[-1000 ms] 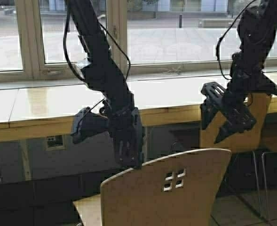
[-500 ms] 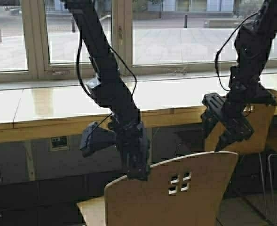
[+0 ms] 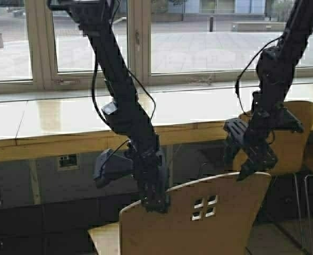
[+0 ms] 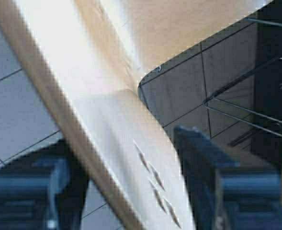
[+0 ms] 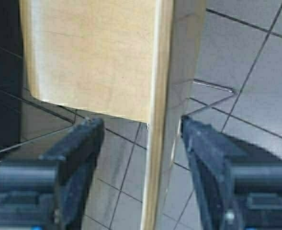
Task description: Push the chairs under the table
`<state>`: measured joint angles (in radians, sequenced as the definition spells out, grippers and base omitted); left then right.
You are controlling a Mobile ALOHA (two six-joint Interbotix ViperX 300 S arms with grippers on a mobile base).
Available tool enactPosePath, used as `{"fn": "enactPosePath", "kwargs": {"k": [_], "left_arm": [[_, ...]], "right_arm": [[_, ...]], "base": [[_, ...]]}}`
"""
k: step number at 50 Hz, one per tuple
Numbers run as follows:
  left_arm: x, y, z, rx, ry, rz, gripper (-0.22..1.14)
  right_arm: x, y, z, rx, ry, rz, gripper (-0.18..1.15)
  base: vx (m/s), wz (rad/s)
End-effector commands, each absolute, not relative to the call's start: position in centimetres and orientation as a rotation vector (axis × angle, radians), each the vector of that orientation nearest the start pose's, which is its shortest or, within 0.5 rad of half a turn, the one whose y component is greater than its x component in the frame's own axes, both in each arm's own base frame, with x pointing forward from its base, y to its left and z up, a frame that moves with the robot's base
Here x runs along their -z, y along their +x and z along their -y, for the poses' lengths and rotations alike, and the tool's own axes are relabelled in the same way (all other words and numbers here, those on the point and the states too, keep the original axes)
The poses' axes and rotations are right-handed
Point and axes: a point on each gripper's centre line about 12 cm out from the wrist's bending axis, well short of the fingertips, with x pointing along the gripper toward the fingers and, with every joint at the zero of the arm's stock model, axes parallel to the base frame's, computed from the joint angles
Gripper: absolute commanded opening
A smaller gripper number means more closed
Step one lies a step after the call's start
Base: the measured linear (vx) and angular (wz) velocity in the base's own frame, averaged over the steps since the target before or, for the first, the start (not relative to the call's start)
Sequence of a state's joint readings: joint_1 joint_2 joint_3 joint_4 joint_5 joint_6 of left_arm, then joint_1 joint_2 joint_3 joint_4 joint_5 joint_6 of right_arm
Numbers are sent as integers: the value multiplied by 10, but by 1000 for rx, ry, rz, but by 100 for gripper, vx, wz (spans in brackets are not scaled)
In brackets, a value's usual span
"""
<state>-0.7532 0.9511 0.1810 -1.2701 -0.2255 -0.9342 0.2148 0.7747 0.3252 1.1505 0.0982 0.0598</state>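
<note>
Plywood chair [image 3: 199, 218]: stands short of the bench [image 3: 55, 119], seat not yet tucked under. Left end effector [image 3: 155, 199] and right end effector [image 3: 252, 167]: both released, fingers straddling the backrest's top edge, apparently for an even two-point push.

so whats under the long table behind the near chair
Under the table: a dark wall panel with a socket plate and dark floor. The near chair, left gripper and right gripper cover the rest.
</note>
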Motion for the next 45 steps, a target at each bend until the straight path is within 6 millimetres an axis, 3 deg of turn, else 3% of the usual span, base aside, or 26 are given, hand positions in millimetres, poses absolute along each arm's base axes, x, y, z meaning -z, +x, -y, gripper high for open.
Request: {"fn": "enactPosePath", "kwargs": {"k": [1,16,24,29,40,45], "left_arm": [[115,368,305,-660,-1500,-941,86],[139,371,295,-700,-1489,-941,85],[142,378,295,-697,-1500,-932,76],[143,383,297,-690,-1509,-926,59],[145,387,293,-702,-1520,-917,3],[145,388,287,-715,-1521,-911,-1]], "right_arm": [[79,438,-106,431,1003,-1141,88],[123,451,-114,405,1024,-1227,88],[132,459,-122,351,1026,-1273,81],[132,460,-121,341,1011,-1274,65],[132,460,-120,322,992,-1295,8],[133,458,-120,316,990,-1309,1]], "base": [[0,0],[0,0],[0,1],[1,2],[0,1],[0,3]]}}
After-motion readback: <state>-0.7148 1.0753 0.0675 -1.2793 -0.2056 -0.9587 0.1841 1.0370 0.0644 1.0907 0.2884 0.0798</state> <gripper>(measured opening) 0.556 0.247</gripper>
